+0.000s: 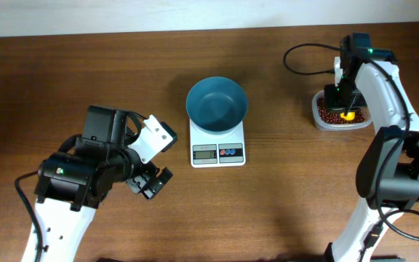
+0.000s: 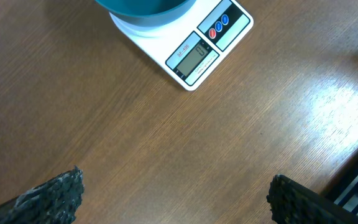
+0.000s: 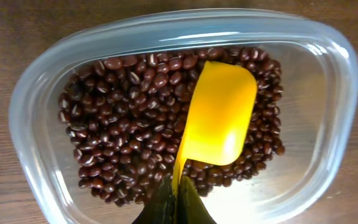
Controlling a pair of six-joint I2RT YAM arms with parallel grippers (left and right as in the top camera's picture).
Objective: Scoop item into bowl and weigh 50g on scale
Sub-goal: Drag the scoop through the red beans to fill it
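The teal-blue bowl (image 1: 217,103) stands on the white scale (image 1: 217,151) at the table's middle; its inside looks bare. Both show at the top of the left wrist view, bowl (image 2: 143,7) and scale (image 2: 194,53). The dark red-brown beans (image 3: 129,118) lie in a clear plastic tub (image 3: 36,93) at the far right (image 1: 340,116). My right gripper (image 3: 178,202) is shut on the handle of a yellow scoop (image 3: 219,121), which lies over the beans inside the tub, its hollow showing no beans. My left gripper (image 2: 176,199) is open and empty above bare wood, left of the scale.
The table is brown wood (image 1: 282,211). A black cable (image 1: 308,62) loops behind the right arm near the far edge. The left arm's body (image 1: 86,171) fills the front left.
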